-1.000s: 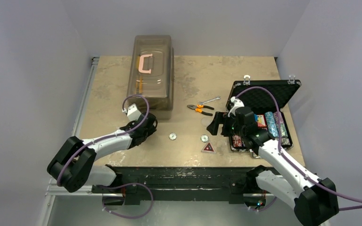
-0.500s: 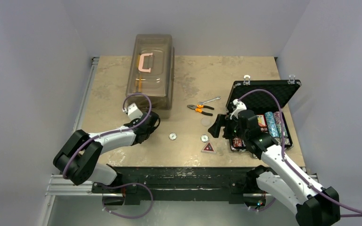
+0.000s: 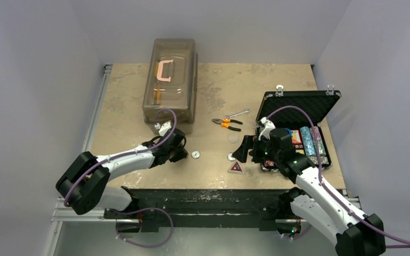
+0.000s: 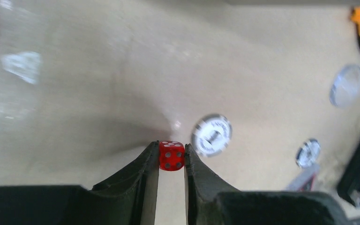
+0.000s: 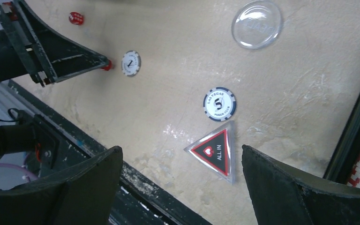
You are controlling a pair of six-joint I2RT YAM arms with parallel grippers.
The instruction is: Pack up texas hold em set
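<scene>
My left gripper [image 4: 171, 157] is shut on a small red die [image 4: 171, 155], held just above the table beside a round white button [image 4: 211, 135]; from above it [image 3: 182, 154] sits left of that button [image 3: 196, 154]. My right gripper [image 5: 180, 154] is open and empty over the red triangle "ALL IN" token [image 5: 214, 151], with a blue-rimmed round chip [image 5: 220, 103] and a clear round button [image 5: 257, 18] beyond. A second red die [image 5: 76, 18] lies on the table. The black case [image 3: 298, 109] stands open at the right with rows of poker chips [image 3: 312, 143] inside.
A large translucent brown box with a pink handle [image 3: 171, 85] stands at the back left. Orange-handled pliers and a wrench [image 3: 229, 120] lie mid-table. The table's front edge [image 3: 203, 188] runs just below the triangle token.
My left gripper has moved right towards the white button, holding the die. My right gripper has barely moved.
</scene>
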